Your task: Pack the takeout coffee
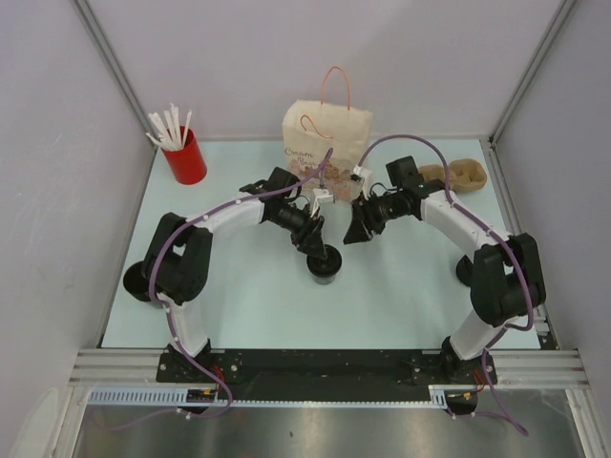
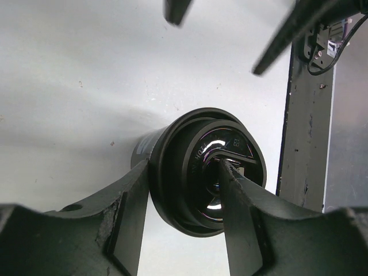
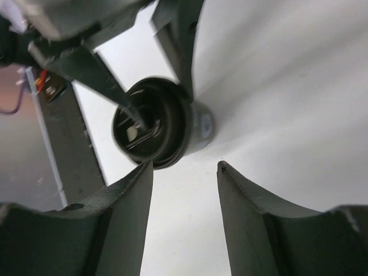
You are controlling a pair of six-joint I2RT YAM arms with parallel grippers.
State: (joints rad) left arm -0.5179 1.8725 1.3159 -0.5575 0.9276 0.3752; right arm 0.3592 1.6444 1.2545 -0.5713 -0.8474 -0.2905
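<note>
The cup [image 1: 325, 267] stands on the table [image 1: 239, 305] in front of the bag [image 1: 327, 134] (on the side nearer the arm bases). The left gripper [image 2: 183, 167] clamps its rim, one finger outside the wall and one on the lid. The right gripper [image 3: 184, 167] hangs near the cup, jaws apart, holding nothing.

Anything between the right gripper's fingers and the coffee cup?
Nothing: in the right wrist view only bare pale table separates the right gripper from the small round dark smoky-grey cup, which the left gripper's fingers hold by its rim.
</note>
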